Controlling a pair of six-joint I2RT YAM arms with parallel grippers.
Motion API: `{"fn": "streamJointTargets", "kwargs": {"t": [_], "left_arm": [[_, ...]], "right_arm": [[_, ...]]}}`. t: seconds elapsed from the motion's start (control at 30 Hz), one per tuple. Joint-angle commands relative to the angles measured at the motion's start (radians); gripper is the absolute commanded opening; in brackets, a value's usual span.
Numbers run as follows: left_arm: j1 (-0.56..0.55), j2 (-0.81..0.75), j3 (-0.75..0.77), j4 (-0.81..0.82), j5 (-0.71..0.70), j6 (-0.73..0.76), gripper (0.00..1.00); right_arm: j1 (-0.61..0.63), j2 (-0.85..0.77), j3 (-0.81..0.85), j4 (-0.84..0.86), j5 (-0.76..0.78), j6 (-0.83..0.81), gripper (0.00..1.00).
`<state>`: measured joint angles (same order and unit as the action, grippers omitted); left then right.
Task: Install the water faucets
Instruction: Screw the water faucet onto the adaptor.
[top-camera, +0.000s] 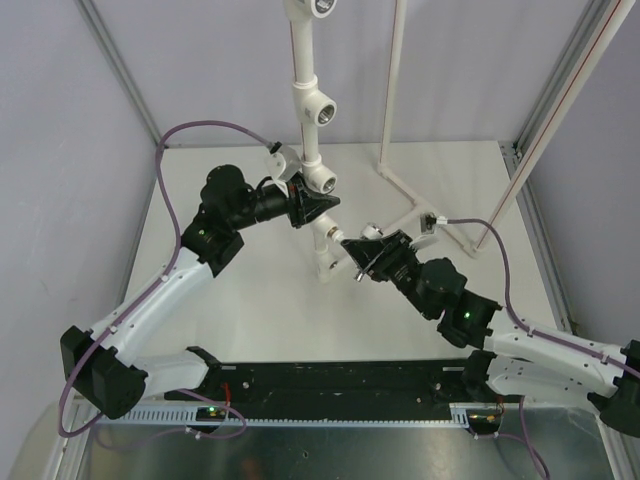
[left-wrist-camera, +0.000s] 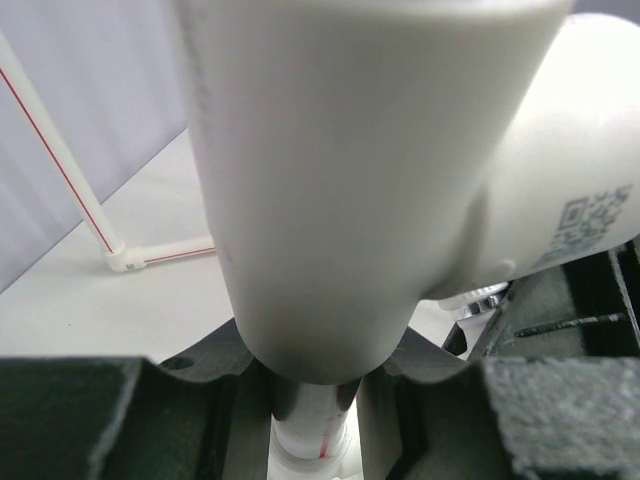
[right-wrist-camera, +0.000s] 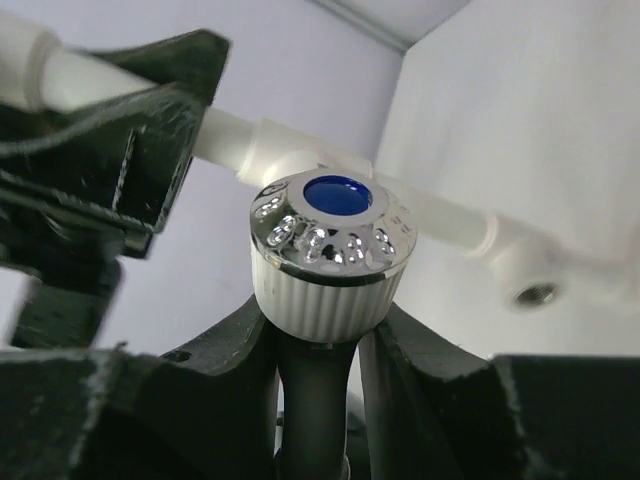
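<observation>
1. The faucet (right-wrist-camera: 330, 250) is up off the table (top-camera: 230, 300), held in your right gripper (top-camera: 356, 250). Its ribbed white knob, with a chrome top and blue centre, sits just above the jaws.
2. The right jaws are nearly closed and clamp the faucet's body just under the knob. That grip probably leaves the threaded end free to lead, but the end itself is hidden in the right wrist view.
3. From above, the faucet sits just beside the lower stretch of the white pipe frame (top-camera: 300, 60). Its thread has met a hole.
4. A pipe socket (right-wrist-camera: 535, 292) with an open metal-threaded hole shows off to the right of the knob, apart from it and with nothing screwed in.
5. Your left gripper (top-camera: 312, 208) has its jaws drawn in around the pipe frame, just below another socket. The pipe fills the gap between them in the left wrist view. This hold looks meant to brace the frame so it does not swing or twist while you turn the faucet in.
6. Judged from this, the step in hand is screwing the faucet into a socket. Keep the thread square to the hole, or it may cross-thread.
</observation>
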<state>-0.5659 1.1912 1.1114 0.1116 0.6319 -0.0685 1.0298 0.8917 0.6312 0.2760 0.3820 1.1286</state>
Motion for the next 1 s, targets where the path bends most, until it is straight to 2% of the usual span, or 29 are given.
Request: {"fn": "streamJointTargets", "kwargs": {"t": [0.0,0.17,0.27,0.37,0.5,0.73,0.97], "left_arm": [[-0.035,0.000,-0.009,-0.058,0.119,-0.121,0.00],[-0.035,0.000,-0.010,-0.058,0.118,-0.120,0.00],[-0.035,0.002,-0.010,-0.058,0.119,-0.121,0.00],[-0.035,0.002,-0.009,-0.058,0.122,-0.122,0.00],[-0.034,0.003,-0.009,-0.058,0.122,-0.123,0.00],[-0.035,0.004,-0.010,-0.058,0.120,-0.120,0.00],[-0.035,0.005,-0.008,-0.066,0.114,-0.113,0.00]], "right_arm": [[0.065,-0.001,0.075,0.051,0.111,-0.675,0.00],[0.143,0.037,0.077,0.106,0.140,-0.998,0.00],[0.165,0.056,0.077,0.135,0.142,-1.044,0.00],[0.171,0.067,0.075,0.151,0.154,-1.004,0.00],[0.146,0.075,0.057,0.179,0.150,-0.831,0.00],[0.060,0.072,0.015,0.196,0.104,-0.306,0.00],[0.048,0.081,-0.005,0.153,0.085,0.069,0.00]]}}
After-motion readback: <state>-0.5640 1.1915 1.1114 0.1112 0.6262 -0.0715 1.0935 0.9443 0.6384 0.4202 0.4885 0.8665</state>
